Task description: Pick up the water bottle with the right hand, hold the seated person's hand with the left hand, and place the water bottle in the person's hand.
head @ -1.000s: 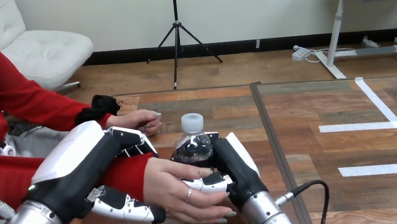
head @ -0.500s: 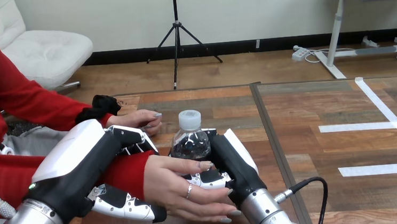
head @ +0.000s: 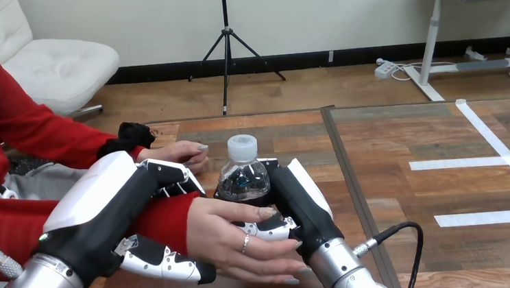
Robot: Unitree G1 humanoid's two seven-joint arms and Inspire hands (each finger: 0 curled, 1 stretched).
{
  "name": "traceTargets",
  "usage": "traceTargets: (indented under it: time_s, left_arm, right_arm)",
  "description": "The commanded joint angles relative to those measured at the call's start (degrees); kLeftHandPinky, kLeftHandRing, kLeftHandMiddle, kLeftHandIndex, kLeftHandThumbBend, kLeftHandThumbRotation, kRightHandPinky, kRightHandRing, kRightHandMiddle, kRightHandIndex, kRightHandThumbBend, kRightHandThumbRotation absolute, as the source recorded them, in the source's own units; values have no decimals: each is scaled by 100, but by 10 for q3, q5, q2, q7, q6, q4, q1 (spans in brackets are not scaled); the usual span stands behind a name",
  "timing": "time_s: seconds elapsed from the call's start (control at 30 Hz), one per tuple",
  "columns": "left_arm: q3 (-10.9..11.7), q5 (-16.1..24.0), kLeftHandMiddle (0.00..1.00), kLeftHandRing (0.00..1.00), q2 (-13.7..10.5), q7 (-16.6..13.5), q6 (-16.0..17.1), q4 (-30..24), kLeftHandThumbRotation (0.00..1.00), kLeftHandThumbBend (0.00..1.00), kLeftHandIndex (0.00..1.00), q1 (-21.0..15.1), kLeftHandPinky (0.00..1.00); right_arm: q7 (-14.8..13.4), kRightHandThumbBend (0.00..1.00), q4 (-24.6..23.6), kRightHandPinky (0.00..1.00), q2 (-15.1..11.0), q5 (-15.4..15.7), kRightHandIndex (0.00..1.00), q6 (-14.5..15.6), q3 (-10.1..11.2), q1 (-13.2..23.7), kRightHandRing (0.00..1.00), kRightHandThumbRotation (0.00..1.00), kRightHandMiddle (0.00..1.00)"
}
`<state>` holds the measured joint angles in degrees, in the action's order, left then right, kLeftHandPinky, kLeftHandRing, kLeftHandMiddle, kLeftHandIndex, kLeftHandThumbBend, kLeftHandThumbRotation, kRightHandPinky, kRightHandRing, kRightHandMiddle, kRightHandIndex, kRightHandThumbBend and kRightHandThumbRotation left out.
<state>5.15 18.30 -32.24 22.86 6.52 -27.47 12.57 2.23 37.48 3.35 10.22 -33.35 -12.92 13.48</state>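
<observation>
Over the table (head: 389, 140), right robot hand (head: 303, 205) clasps the water bottle (head: 243, 177).

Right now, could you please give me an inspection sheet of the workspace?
Surface: wooden table, white tape marks at its right.
Job's things: bottle upright, capped; person's near hand open at its base.
Clutter: nothing seen.
Hands: right hand curled round the bottle; left hand curled round the person's wrist.
Cables: one at each robot hand's wrist; power strip with cords on the floor at the back.
Surroundings: person seated at the table's left; person's far hand resting on the table.
</observation>
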Motion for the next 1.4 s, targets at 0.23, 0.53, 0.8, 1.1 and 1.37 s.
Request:
traceTargets:
  time_s: [0.23, 0.53, 0.8, 1.1, 1.37]
  left_arm:
    - [-11, -8, 46, 41, 8, -5, 11, -25, 0, 97, 47, -36, 36]
    - [-15, 1, 46, 41, 10, -10, 15, -23, 0, 98, 47, -39, 36]
    - [-18, 3, 46, 42, 10, -6, 7, -25, 0, 97, 47, -42, 36]
    - [-20, 2, 46, 41, 10, -10, 15, -19, 0, 98, 47, -45, 36]
    - [-18, -2, 46, 41, 8, -7, 10, -21, 0, 98, 47, -47, 35]
  right_arm:
    - [-12, 85, -112, 22, 21, -1, 39, 23, -5, -8, 27, 6, 35]
    - [6, 85, -185, 21, 8, -17, 39, 25, -7, -44, 26, 5, 34]
    - [25, 85, -256, 21, -6, -22, 38, 13, -14, -93, 26, 6, 34]
    - [44, 85, -303, 22, -22, -32, 39, -7, -20, -142, 28, 7, 35]
    - [47, 85, -329, 24, -36, -31, 39, -26, -26, -187, 30, 8, 36]
